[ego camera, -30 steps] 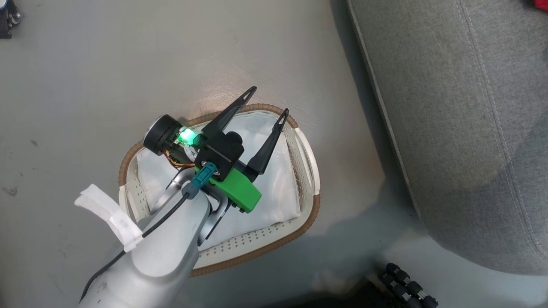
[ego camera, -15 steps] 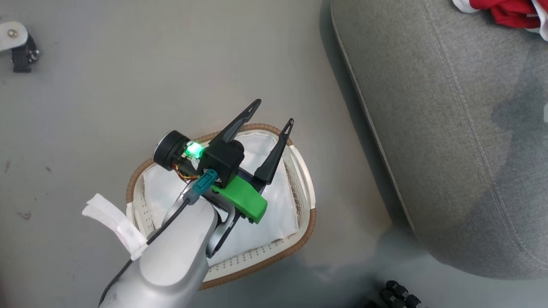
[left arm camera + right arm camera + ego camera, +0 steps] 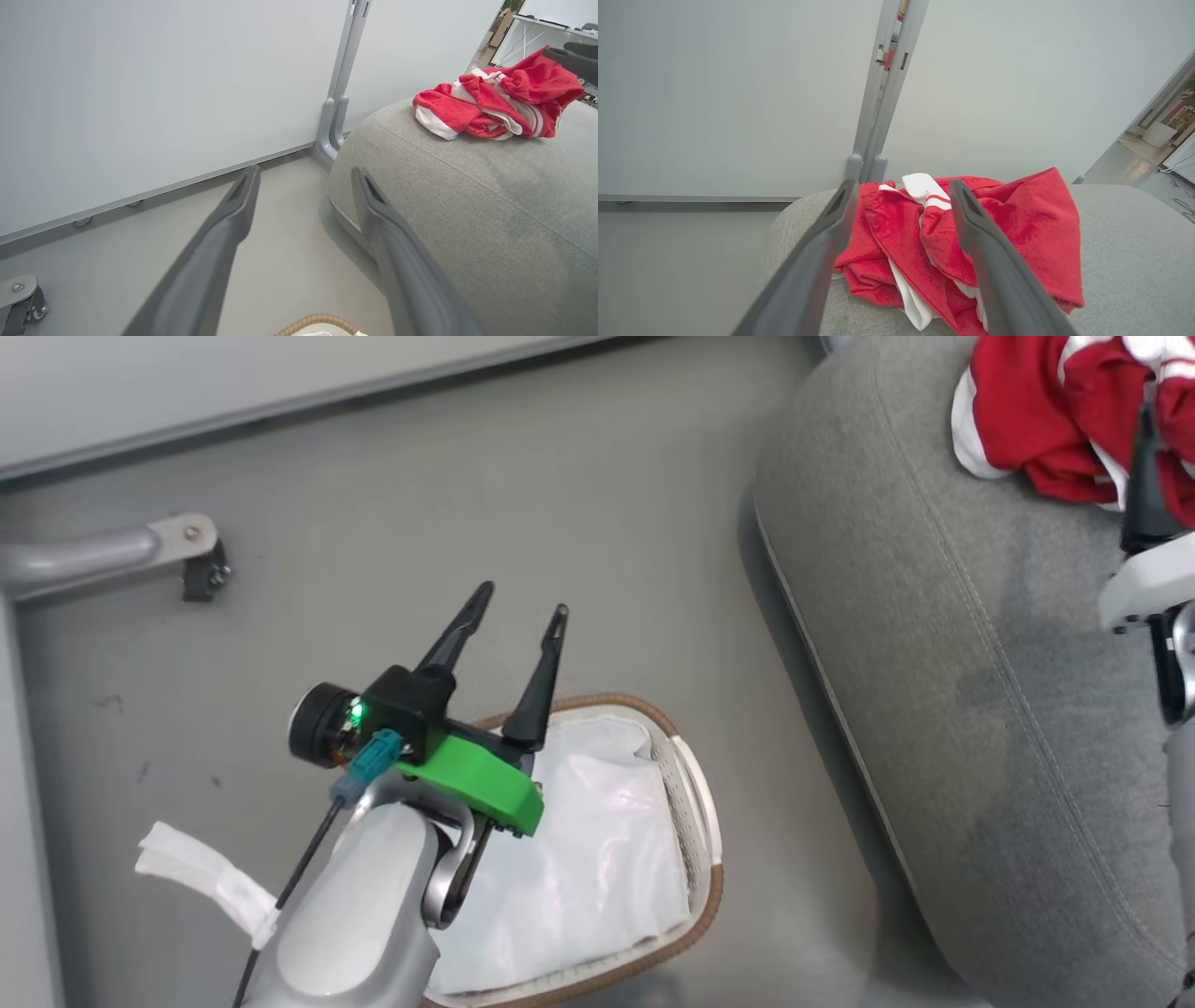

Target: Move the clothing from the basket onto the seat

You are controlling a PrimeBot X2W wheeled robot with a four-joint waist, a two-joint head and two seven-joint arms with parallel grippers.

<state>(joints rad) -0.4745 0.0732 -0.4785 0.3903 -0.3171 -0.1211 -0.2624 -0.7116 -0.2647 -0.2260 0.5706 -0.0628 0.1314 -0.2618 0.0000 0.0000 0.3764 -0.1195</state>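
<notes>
Both jaws: apart, gripping nothing.
Left gripper [image 3: 523,598]: hung over the basket [image 3: 695,803] far rim; white liner [image 3: 579,859] inside, no red seen.
Seat [image 3: 934,663]: carried the clothing [image 3: 1036,420], a crumpled heap.
Handling: probably soft, light, limp; pinch a raised fold.
Right gripper [image 3: 902,184]: just over the heap.

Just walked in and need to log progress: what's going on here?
The job is moving clothing from a basket to a seat. The red-and-white clothing lies heaped on the grey seat, with the open right gripper at the heap. The basket shows just its white liner; the open left gripper hangs above its rim, empty.
</notes>
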